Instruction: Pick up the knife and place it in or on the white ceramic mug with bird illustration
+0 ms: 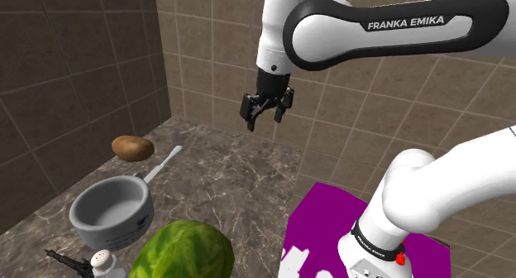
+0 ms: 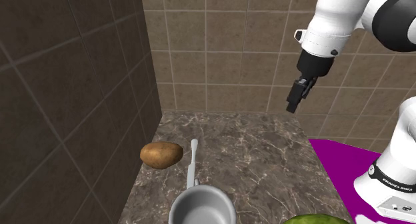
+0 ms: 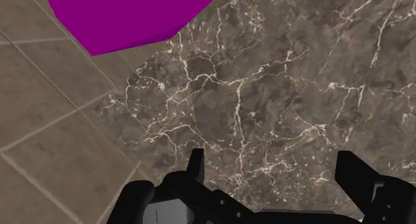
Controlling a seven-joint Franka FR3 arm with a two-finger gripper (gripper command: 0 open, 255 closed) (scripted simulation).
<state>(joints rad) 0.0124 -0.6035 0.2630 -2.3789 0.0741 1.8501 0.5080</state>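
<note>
While the pincer (image 1: pixel 265 120) hangs open, potato (image 1: pixel 132 147) sits near mug (image 1: pixel 116 227).

In the shoulder view, the potato (image 1: pixel 132 147) lies on the counter (image 1: pixel 231 177) at the left, close to the side wall, and the mug (image 1: pixel 116 227) sits nearer the camera, in front of it. A shaker (image 1: pixel 102 263) stands between the mug and the head of lettuce (image 1: pixel 186 251) on its right, with the knife (image 1: pixel 62 258) lying behind the mug. The stand (image 1: pixel 318 218) is at the counter's right, and the gripper (image 1: pixel 265 119) hangs above the far part, well apart from everything.
</note>
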